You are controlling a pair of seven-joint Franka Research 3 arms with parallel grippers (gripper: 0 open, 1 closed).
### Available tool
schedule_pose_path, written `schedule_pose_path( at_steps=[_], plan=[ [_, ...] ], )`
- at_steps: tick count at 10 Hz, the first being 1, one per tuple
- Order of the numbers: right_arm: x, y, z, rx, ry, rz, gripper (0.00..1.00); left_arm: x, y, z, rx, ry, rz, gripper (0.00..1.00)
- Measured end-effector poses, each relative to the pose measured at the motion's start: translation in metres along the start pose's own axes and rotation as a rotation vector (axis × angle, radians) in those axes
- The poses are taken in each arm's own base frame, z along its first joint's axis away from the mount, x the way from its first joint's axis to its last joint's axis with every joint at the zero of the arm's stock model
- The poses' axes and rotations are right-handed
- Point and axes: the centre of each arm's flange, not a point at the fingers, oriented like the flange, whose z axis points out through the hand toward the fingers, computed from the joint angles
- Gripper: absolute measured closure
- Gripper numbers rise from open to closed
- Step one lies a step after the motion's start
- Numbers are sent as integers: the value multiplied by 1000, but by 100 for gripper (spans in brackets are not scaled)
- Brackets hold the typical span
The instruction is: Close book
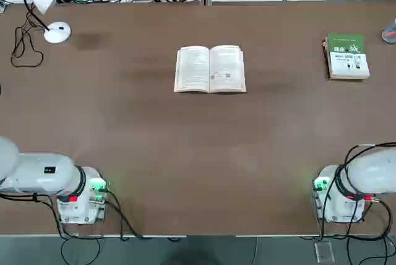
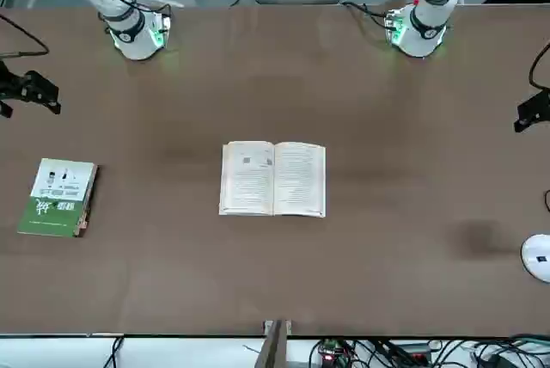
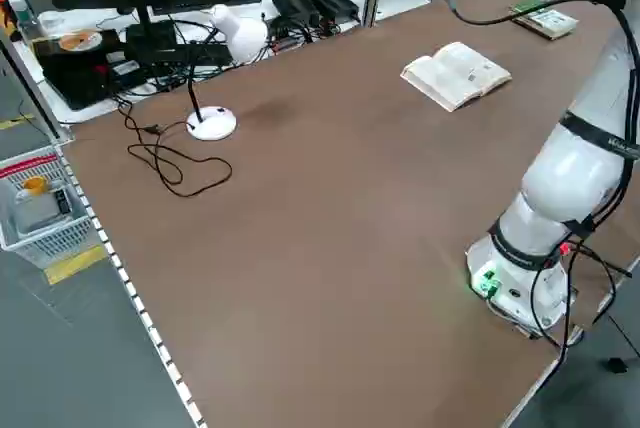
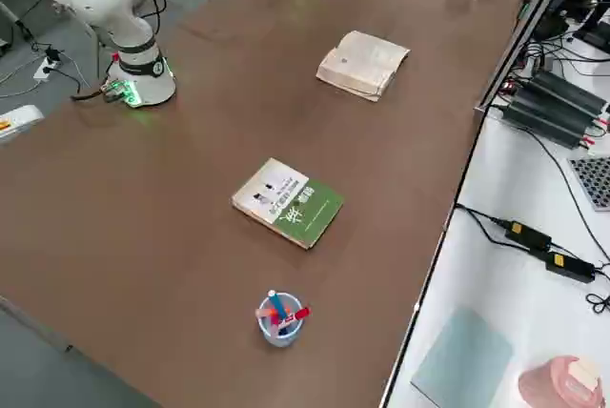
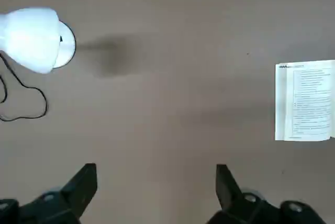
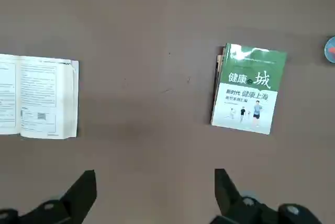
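The book (image 1: 210, 69) lies open and flat, cream text pages up, at the far middle of the brown table (image 1: 198, 153). It also shows in the front view (image 2: 273, 179) and both side views (image 3: 456, 74) (image 4: 363, 63). Both arms are held high over their bases at the near edge, well away from it. In the left wrist view my left gripper (image 5: 156, 190) is open, with one page of the book (image 5: 305, 101) far below. The right gripper (image 6: 155, 191) is open too and holds nothing, and the book (image 6: 39, 97) lies off to one side beneath it.
A closed green-and-white book (image 1: 347, 56) lies at the far right. Beside it, near the table's right edge, stands a cup of pens (image 4: 279, 317). A white desk lamp (image 1: 57, 32) with a black cable stands at the far left. Cables and electronics lie beyond the far edge.
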Motion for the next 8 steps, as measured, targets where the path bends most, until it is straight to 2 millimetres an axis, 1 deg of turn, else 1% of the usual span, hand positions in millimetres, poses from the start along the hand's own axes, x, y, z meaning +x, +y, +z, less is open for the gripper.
schedule_pose_path(
  at_steps=[8],
  plan=[
    [0, 0, 1, 0, -1, 0, 1, 0, 6, 0, -1, 0, 10, 0]
  ],
)
